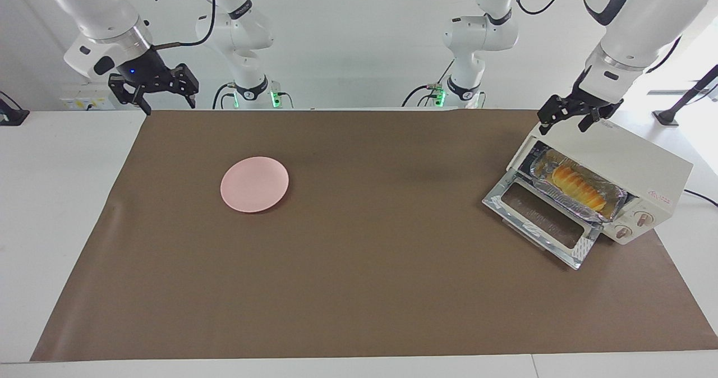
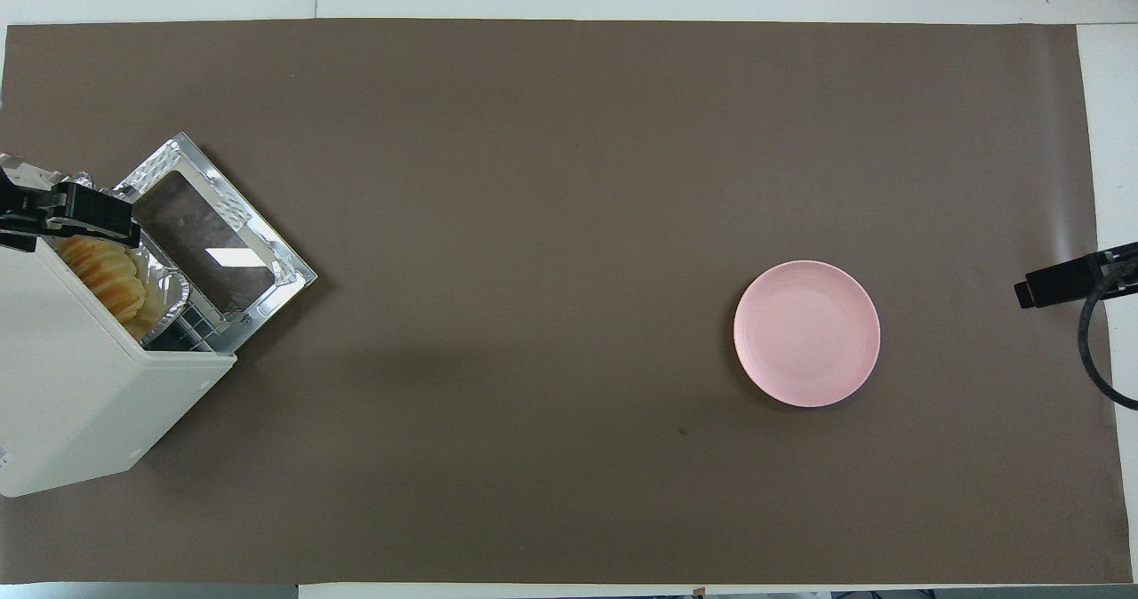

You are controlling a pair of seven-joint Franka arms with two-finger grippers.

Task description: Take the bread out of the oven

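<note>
The cream-white oven [image 1: 634,162] stands at the left arm's end of the table with its glass door [image 1: 539,216] dropped open. The golden ridged bread [image 1: 578,185] lies inside in a crinkled foil tray [image 1: 612,203]. It also shows in the overhead view [image 2: 108,277] at the oven's mouth [image 2: 80,386]. My left gripper [image 1: 564,124] hangs open and empty in the air over the oven's top edge above the opening, apart from the bread; it also shows in the overhead view [image 2: 67,212]. My right gripper [image 1: 165,103] waits open and empty, raised over the table's edge at the right arm's end.
A round pink plate [image 1: 254,184] lies on the brown mat [image 1: 359,288] toward the right arm's end; it also shows in the overhead view [image 2: 806,332]. The right gripper's tip [image 2: 1062,283] reaches in over the mat's edge beside the plate.
</note>
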